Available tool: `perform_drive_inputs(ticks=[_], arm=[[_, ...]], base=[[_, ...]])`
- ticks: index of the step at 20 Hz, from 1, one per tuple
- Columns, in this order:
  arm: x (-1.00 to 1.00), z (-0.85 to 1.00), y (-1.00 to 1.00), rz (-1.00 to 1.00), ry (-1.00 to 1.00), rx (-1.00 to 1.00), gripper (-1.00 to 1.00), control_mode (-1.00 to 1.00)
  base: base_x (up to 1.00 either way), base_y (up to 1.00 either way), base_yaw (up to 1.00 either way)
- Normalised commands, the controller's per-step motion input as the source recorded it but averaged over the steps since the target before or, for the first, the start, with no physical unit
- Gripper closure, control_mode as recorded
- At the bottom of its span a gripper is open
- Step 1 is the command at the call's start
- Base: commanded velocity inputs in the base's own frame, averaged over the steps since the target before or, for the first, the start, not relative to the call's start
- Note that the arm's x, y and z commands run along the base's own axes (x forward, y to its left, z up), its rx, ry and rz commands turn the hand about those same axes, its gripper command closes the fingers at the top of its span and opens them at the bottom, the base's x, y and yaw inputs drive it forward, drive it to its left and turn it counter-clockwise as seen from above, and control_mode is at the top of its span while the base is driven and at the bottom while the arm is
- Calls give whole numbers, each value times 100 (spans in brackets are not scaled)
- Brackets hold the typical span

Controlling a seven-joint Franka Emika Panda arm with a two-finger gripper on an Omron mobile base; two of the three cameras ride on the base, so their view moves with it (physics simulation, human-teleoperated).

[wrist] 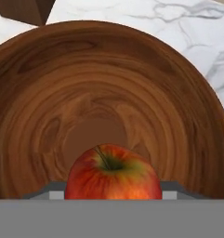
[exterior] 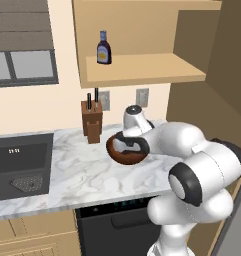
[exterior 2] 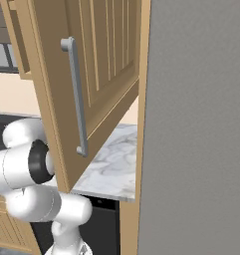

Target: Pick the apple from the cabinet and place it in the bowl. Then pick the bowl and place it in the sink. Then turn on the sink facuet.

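Sink point(exterior: 19, 165): at the far left of the left base view, a dark grey basin set into the marble counter point(exterior: 82, 172), with a perforated drain plate on its floor.
Bottle point(exterior: 104, 48): a dark bottle with a white label, upright on the shelf board of the cabinet point(exterior: 142, 67), above the counter.
Knife block point(exterior: 92, 121): brown wood, upright at the back of the counter, just left of the bowl.
Bowl point(exterior: 123, 152): wide, dark reddish-brown wood grain, on the counter right of the knife block and well apart from the sink; my hand is over it.
Apple point(wrist: 113, 174): red with a yellow-green blush and a short stem, seen in my hand view held between my fingertips, above the bowl point(wrist: 108, 102).
My claw point(exterior: 134, 145): it sits over the bowl's rim; my fingertips show on either side of the apple, so it is partly closed and grips the apple.
Cabinet door point(exterior 2: 86, 84): in the right base view, a panelled tan door with a grey bar handle, swung open.
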Motion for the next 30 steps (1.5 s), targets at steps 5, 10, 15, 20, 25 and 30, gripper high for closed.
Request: perform_drive_inputs(ticks=[5,10,15,20,25,30], arm=[[14,-25,0,0,2,0,100,-100],[4,-19,0,0,0,0,-100,-100],[0,3,0,0,0,0,-100,-100],[0,5,2,0,0,0,-100,-100],[-3,20,11,0,0,-1,-100,-100],[-61,41,46,9,0,-8,-100,-100]], base=[[0,0,0],[0,0,0],[0,0,0],[0,0,0],[0,0,0],[0,0,0]])
